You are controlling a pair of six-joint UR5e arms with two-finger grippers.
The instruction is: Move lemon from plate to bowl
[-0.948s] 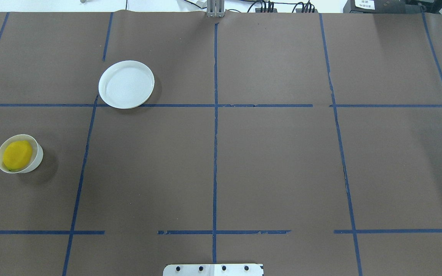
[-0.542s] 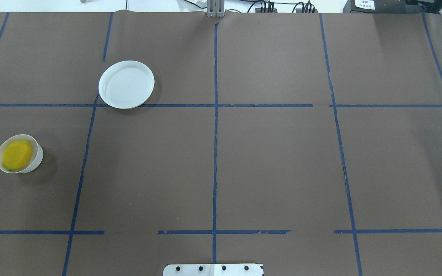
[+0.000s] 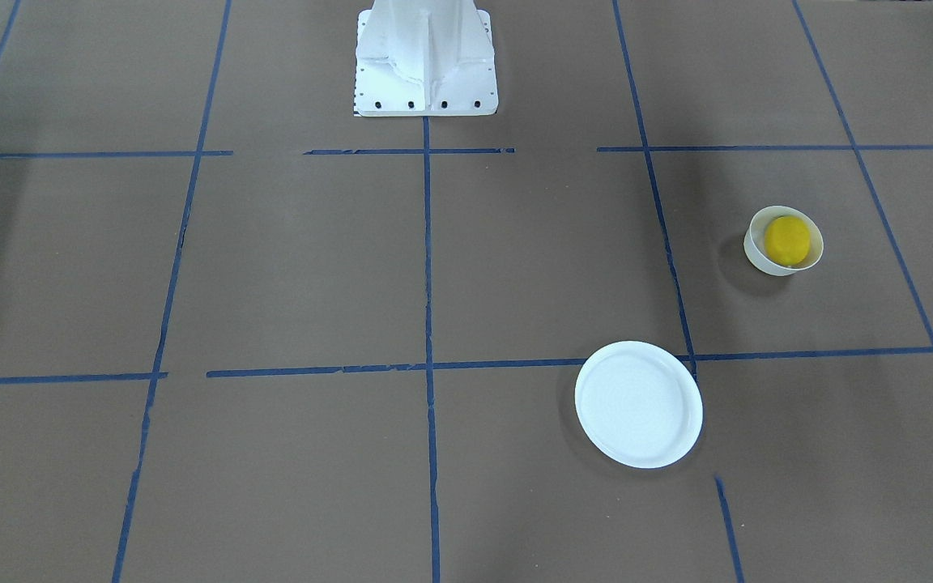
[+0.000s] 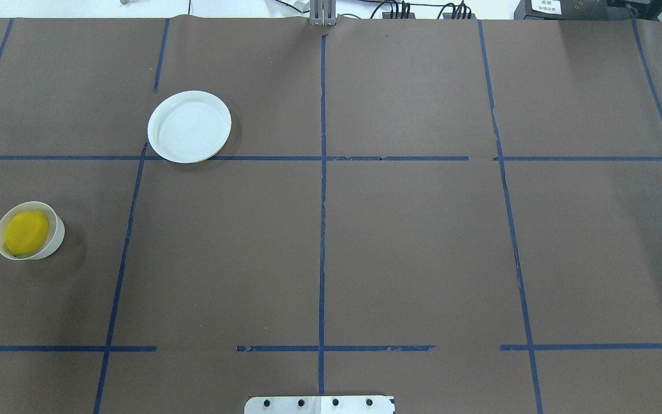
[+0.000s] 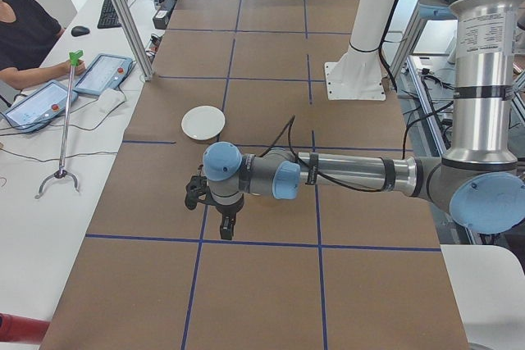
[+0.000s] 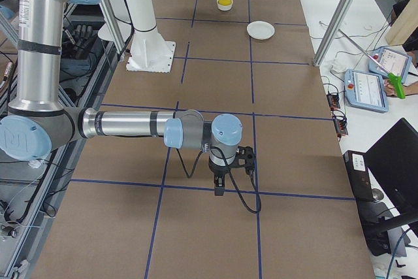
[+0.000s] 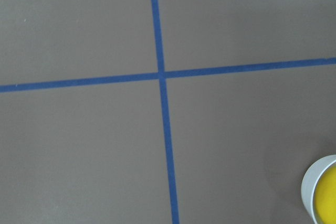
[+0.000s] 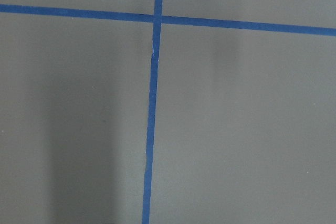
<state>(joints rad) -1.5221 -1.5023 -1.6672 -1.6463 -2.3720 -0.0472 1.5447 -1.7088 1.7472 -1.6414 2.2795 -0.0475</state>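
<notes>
The yellow lemon (image 4: 26,232) lies inside the small white bowl (image 4: 58,237) at the table's left side; both also show in the front view, the lemon (image 3: 786,240) in the bowl (image 3: 758,257). The flat white plate (image 4: 189,126) is bare, farther back and to the right of the bowl. The left wrist view catches the bowl's rim (image 7: 314,182) and the lemon (image 7: 329,199) at its lower right corner. My left gripper (image 5: 223,223) and right gripper (image 6: 220,187) show only in the side views, hanging over bare table; I cannot tell whether they are open or shut.
Brown paper with blue tape lines covers the table. The robot's white base (image 3: 424,57) stands at the middle of my side. An operator's desk with tablets (image 5: 102,73) runs along the far edge.
A black part of the left arm at the overhead view's left edge has moved out of that view. Lemon, bowl and plate have not moved.
</notes>
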